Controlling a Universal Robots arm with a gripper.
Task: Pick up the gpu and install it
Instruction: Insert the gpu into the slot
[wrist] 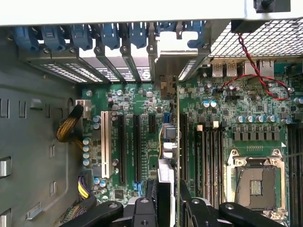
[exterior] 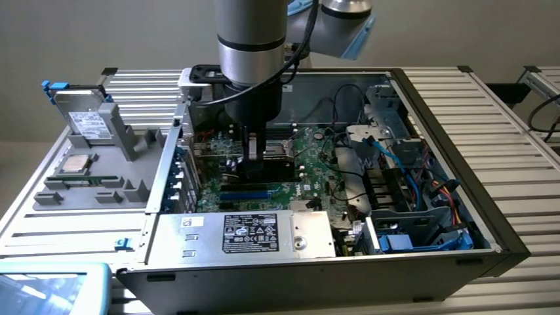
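Note:
The gpu (wrist: 166, 142) shows edge-on in the wrist view, a thin card standing upright over the green motherboard (wrist: 142, 99). Its silver bracket (wrist: 166, 56) reaches the rear slot openings of the case. My gripper (wrist: 166, 201) is shut on the gpu, with one black finger (wrist: 150, 201) on each side of it. The card stands among the long black expansion slots (wrist: 137, 146); whether it is seated in one I cannot tell. In the exterior view, my gripper (exterior: 254, 157) is low inside the open computer case (exterior: 455, 216), and the gpu (exterior: 214, 152) is between its fingers, near the case's rear wall.
An open CPU socket (wrist: 255, 182) and memory slots (wrist: 210, 156) lie next to the card. Cables (exterior: 411, 164) and drive bays fill the case on the exterior view's right. A power supply (exterior: 236, 233) sits at the front. A grey tray (exterior: 88, 170) with a drive and chips stands outside, on the exterior view's left.

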